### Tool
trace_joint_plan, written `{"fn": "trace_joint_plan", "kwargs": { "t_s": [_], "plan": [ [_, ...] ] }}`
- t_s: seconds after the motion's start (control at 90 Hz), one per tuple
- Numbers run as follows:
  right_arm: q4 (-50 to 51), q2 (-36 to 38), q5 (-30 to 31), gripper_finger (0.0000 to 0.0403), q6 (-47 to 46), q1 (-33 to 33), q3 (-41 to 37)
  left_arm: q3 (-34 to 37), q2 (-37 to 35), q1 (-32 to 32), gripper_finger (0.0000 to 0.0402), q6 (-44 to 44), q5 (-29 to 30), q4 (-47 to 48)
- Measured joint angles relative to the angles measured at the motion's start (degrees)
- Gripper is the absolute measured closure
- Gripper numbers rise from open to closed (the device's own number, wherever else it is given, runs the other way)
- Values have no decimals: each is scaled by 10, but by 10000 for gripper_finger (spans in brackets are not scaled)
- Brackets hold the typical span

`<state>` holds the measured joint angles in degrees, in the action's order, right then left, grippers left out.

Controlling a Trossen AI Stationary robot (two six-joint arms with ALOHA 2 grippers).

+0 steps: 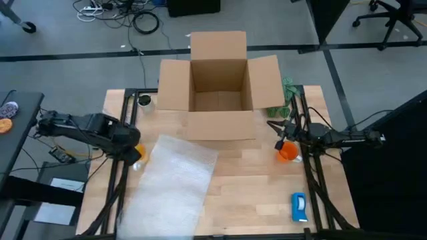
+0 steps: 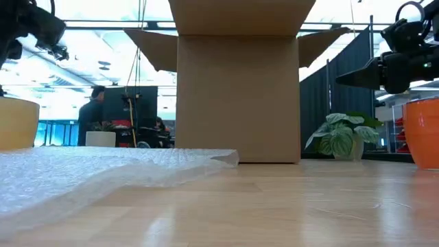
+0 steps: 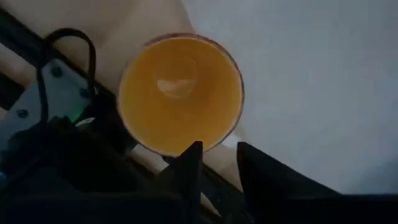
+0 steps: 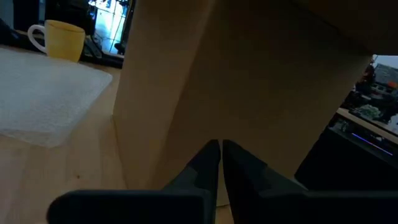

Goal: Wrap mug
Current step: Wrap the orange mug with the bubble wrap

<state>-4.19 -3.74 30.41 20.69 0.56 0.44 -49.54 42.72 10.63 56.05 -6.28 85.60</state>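
Note:
The orange mug (image 1: 288, 153) stands upright on the table near the right edge; it also shows in the low view (image 2: 422, 130). My right gripper (image 1: 272, 126) hangs shut above and beside it, pointing at the cardboard box's right side (image 4: 186, 81), touching nothing. A sheet of bubble wrap (image 1: 175, 183) lies flat on the left half of the table. A yellow mug (image 3: 179, 93) stands at the sheet's left edge. My left gripper (image 3: 219, 152) hovers over its near rim, looking down into it, fingers a little apart.
The open cardboard box (image 1: 219, 93) stands at the table's far middle, flaps spread. A green plant (image 1: 288, 93) sits to its right. A flat blue-and-white object (image 1: 299, 207) lies near the front right corner. Bare wood shows between the bubble wrap and the orange mug.

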Motion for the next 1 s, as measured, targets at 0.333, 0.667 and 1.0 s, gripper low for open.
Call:
{"fn": "trace_joint_plan", "kwargs": {
  "t_s": [0.333, 0.667, 1.0],
  "plan": [
    [0, 0, 0, 402, 0, 0, 0, 0, 16, 0, 278, 16, 1, -57],
    [0, 0, 0, 402, 0, 0, 0, 0, 67, 0, 256, 9, -8, -65],
    [0, 0, 0, 402, 0, 0, 0, 0, 123, 0, 228, 16, 33, -66]
  ]
}}
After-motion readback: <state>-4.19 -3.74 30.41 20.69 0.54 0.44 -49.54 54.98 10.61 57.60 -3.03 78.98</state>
